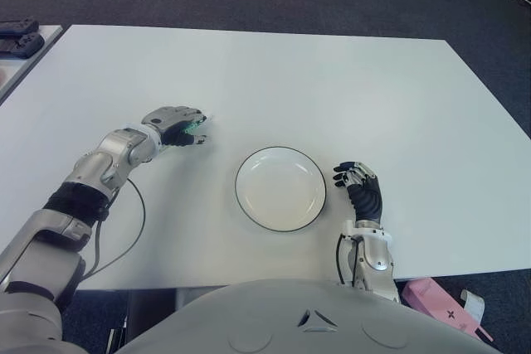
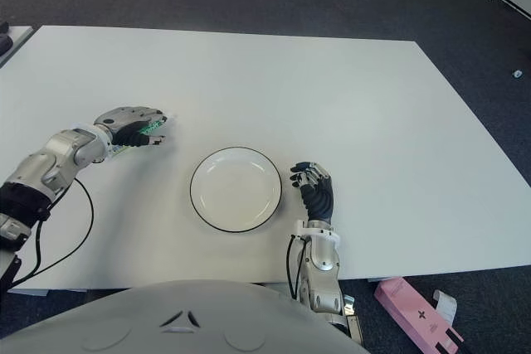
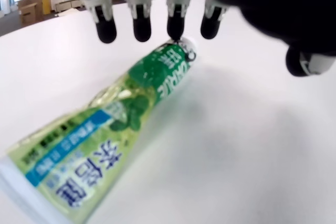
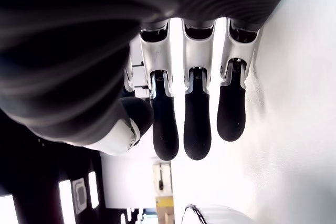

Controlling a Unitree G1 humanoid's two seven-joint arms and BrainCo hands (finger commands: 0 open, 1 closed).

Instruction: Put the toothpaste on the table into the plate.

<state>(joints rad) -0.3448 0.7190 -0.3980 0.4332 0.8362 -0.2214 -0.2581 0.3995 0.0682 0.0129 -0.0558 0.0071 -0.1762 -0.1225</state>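
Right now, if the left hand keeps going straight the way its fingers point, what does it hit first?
The toothpaste tube. The left hand is poised over it with open fingers, their tips at the tube's cap end, so it would likely meet that end, then the white table. The remaining gap is unclear.

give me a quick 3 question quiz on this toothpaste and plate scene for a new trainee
1. True or false: the toothpaste tube already lies in the plate.
2. Which hand is over the tube? A) left hand B) right hand C) neither
3. Fill in: the right hand shows beside the plate, on the plate's ____ side.

Key
1. False. The tube lies flat on the white table, to the left of the plate, and the plate holds nothing.
2. A. The left hand's fingertips hang over the tube's cap end, with the fingers not closed around it.
3. Right. It is idle, with its fingers relaxed and holding nothing.
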